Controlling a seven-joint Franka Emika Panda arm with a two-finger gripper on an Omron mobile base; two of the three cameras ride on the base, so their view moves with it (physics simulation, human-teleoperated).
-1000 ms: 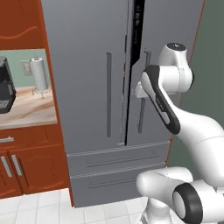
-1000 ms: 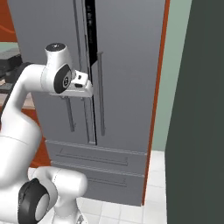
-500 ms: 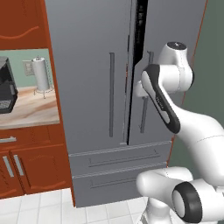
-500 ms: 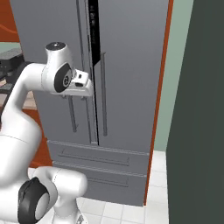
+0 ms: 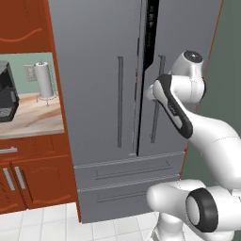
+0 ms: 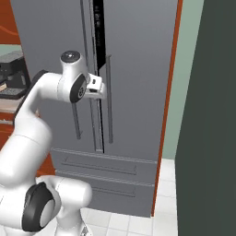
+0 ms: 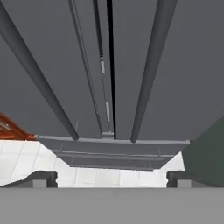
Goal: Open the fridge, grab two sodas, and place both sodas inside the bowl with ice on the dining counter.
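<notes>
Jaws wide open, empty, gripper (image 6: 102,87) facing fridge (image 5: 99,70) centre seam; right door's vertical handle (image 7: 151,70) just right of jaws.

The white jointed arm (image 5: 188,117) rises with its elbow bent, wrist held level, and the two-finger gripper (image 7: 111,178) spread wide, holding nothing.

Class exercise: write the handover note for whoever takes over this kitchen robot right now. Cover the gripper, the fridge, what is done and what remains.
Gripper: open, holding nothing, raised in front of the fridge near the seam between its two upper doors.
Fridge: both doors look shut or nearly so; bar handles untouched.
Done: arm brought up to the doors.
Left: grasp a handle, pull the door open, take two sodas, carry them to the bowl of ice on the dining counter.
</notes>
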